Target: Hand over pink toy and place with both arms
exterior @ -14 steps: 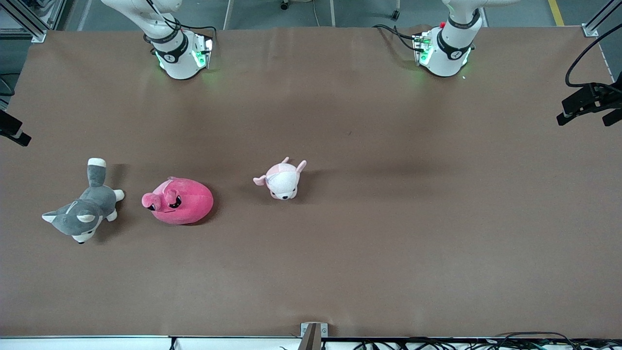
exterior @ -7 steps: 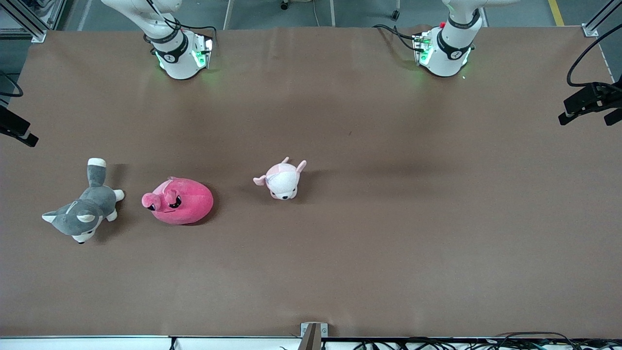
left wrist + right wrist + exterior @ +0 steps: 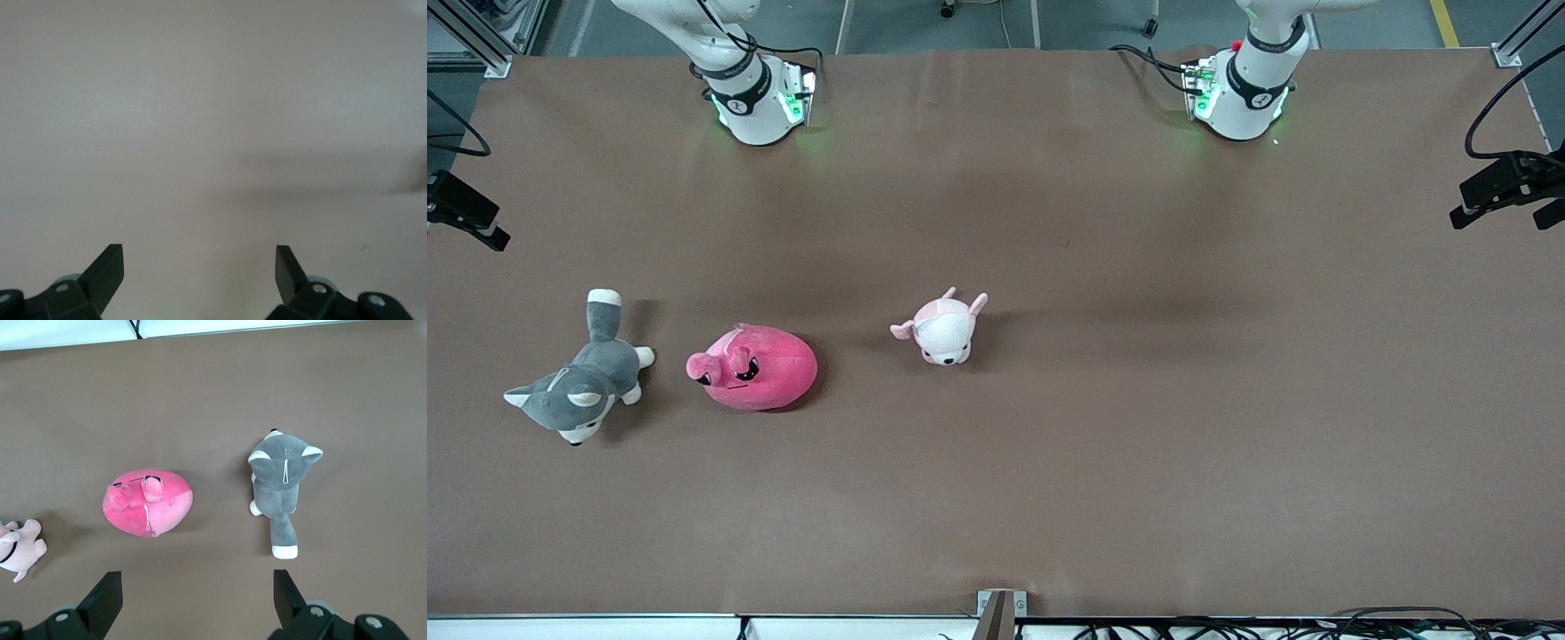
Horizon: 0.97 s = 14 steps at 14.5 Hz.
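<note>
While both arms wait high | pink toy (image 3: 754, 367) lies lower left of frame, between husky (image 3: 578, 385) and small plush (image 3: 943, 327) | right gripper (image 3: 197, 600) spread apart over them | left gripper (image 3: 199, 273) spread apart over bare table (image 3: 1183, 400)

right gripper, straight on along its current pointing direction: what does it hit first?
Probably bare table. The right gripper is open and points down at the gap between the pink toy and the husky plush; neither lies squarely between its fingers. Depth is unclear from the right wrist view.
</note>
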{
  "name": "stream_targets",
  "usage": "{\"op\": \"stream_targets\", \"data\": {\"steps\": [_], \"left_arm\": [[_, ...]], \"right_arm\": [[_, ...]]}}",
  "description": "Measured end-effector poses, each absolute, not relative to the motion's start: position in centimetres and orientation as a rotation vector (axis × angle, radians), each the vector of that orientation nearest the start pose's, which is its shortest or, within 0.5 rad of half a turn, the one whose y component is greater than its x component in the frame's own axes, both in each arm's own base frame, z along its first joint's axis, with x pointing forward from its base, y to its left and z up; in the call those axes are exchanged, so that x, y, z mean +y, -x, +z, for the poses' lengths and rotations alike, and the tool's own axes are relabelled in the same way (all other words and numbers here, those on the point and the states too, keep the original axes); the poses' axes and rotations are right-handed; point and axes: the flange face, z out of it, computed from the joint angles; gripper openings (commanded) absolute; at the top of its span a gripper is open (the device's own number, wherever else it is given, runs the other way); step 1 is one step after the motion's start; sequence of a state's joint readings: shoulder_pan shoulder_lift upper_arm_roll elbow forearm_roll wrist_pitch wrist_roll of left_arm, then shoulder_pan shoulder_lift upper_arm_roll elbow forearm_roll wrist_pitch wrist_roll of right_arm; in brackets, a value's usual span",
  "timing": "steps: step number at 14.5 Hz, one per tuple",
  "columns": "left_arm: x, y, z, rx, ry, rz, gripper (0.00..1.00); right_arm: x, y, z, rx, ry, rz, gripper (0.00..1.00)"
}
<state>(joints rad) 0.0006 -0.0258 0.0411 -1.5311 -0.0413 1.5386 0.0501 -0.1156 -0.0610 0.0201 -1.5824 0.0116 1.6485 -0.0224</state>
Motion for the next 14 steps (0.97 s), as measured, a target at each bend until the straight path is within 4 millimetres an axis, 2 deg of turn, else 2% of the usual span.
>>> {"op": "stream_targets", "data": {"steps": [8, 12, 14], "left_arm": [[1.7, -54.3, 65.5, 0.021, 3.182, -0.056, 1.00], [1.7, -54.5, 65.6, -0.027, 3.181, -0.079, 1.00], [1.7, -54.6, 65.7, -0.056, 3.181, -0.096, 1.00]], "right_arm": [[-4.6, -53.8, 66.2, 0.067, 3.133, -0.196, 1.00], [-1.8, -53.9, 66.2, -0.017, 3.131, -0.188, 1.00], [-1.5, -53.9, 66.2, -0.026, 3.132, -0.189, 1.00]]}}
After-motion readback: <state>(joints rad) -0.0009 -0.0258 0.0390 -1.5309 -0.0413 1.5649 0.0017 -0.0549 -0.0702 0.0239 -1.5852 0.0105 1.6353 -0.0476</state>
